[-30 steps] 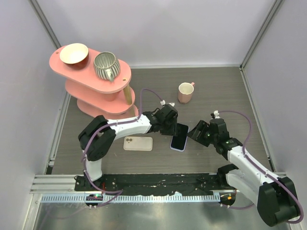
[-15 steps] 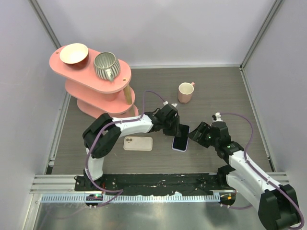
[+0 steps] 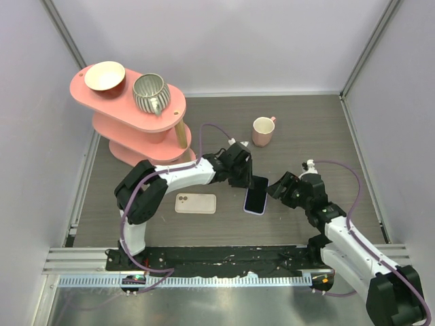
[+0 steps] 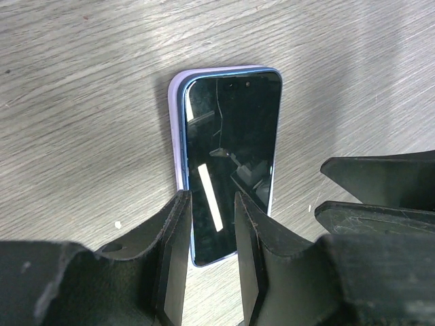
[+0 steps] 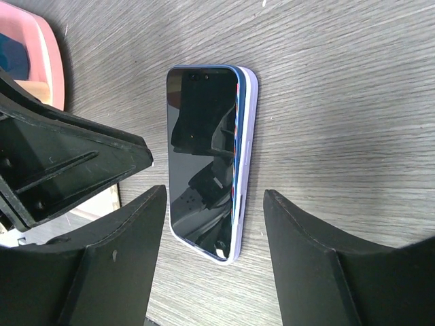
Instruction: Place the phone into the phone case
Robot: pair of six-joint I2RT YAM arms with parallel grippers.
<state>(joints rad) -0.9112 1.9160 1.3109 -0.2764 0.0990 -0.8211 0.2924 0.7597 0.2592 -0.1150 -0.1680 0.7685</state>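
A phone (image 3: 255, 195) with a black screen lies face up in a lilac phone case (image 4: 178, 129) at the table's middle. Its blue edge stands slightly proud of the case (image 5: 246, 136) along one long side. My left gripper (image 3: 247, 181) hovers over the phone's far end. In the left wrist view its jaws (image 4: 212, 258) stand narrowly apart over the phone (image 4: 231, 156), gripping nothing. My right gripper (image 3: 274, 192) is at the phone's right. It (image 5: 214, 251) is wide open, one finger on each side of the phone's (image 5: 200, 156) end, with a gap on both sides.
A beige phone-shaped slab (image 3: 196, 203) with camera holes lies left of the phone. A pink tiered shelf (image 3: 178, 109) at the back left holds a bowl (image 3: 105, 75) and a ribbed grey pot (image 3: 150, 93). A pink mug (image 3: 262, 131) stands behind the phone.
The phone and case have slid slightly to the right and turned a little. The right gripper has barely moved. The left gripper stays over the phone's far end.
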